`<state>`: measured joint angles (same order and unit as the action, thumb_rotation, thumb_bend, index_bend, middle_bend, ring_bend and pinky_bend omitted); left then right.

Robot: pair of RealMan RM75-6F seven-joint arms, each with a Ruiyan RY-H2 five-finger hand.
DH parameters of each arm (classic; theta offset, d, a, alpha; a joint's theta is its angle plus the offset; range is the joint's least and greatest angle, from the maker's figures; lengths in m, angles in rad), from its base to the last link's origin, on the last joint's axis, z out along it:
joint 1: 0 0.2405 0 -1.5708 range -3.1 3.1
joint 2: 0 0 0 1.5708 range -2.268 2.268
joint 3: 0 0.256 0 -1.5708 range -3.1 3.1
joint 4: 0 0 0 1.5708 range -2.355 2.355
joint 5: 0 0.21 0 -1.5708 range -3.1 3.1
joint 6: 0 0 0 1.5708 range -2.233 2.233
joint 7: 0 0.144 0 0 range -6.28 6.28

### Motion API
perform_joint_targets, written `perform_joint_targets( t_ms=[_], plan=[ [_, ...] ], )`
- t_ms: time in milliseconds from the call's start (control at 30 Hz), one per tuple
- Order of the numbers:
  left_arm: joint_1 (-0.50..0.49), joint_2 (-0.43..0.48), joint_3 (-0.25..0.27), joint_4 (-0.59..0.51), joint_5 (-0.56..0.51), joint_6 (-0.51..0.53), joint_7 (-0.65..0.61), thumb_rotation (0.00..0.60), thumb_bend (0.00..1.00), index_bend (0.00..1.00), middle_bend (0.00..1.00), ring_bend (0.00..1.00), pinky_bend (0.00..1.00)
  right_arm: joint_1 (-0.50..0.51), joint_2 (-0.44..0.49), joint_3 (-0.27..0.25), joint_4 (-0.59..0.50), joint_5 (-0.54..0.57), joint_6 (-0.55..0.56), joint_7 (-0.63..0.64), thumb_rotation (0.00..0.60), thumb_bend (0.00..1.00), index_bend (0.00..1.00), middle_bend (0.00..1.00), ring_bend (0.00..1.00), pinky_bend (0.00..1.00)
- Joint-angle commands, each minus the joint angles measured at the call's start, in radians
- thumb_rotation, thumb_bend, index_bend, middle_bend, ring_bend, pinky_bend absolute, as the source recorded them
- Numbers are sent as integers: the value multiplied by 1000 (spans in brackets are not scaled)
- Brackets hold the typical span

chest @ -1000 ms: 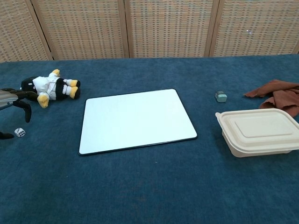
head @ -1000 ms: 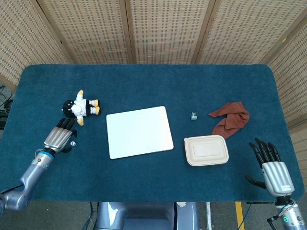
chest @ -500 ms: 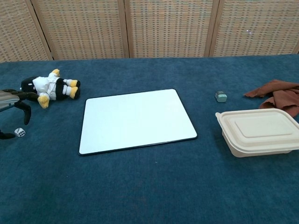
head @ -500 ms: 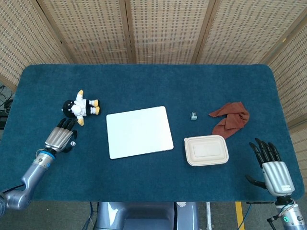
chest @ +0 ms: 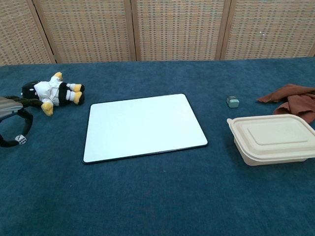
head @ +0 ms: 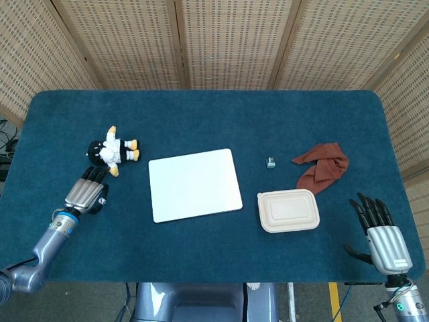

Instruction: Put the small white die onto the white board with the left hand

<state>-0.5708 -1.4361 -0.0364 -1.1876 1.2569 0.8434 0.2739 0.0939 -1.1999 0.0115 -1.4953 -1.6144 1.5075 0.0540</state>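
While cut off at frame edge, left hand (chest: 12,120) curled round die (chest: 20,139) — grip unclear.

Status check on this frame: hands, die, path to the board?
Left hand curled around the die, grip not confirmed. Right hand open, idle at the table edge. Die on the table, white board bare, nothing between them.

A plush toy (head: 112,149) lies near the table's (head: 201,114) left edge. Toward the right edge sit a small grey-green block (head: 271,162), a crumpled rust-brown cloth (head: 321,166) and a closed beige container (head: 289,210).
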Motion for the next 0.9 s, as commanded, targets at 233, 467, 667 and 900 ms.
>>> perform_joint_targets(
  t_ms=[233,467,667,900],
  plan=[
    [0,-3,5,2,-6,3,14,600,361,602,0,0,0,-3,3,2,-1,0,6,4,600,208,0,0,0,0],
    [3,23,2,-41,15,35,-1,600,363,612,0,0,0,-1,2,1,-1,2,-1,1,600,208,0,0,0,0],
    [0,91,-14,-161,46,92,19,600,362,613,0,0,0,0,2,2,0,4,-1,4,600,208,0,0,0,0],
    [-17,152,-61,-305,23,139,85,600,361,613,0,0,0,-3,5,2,-4,-3,8,8,600,208,0,0,0,0]
  ],
)
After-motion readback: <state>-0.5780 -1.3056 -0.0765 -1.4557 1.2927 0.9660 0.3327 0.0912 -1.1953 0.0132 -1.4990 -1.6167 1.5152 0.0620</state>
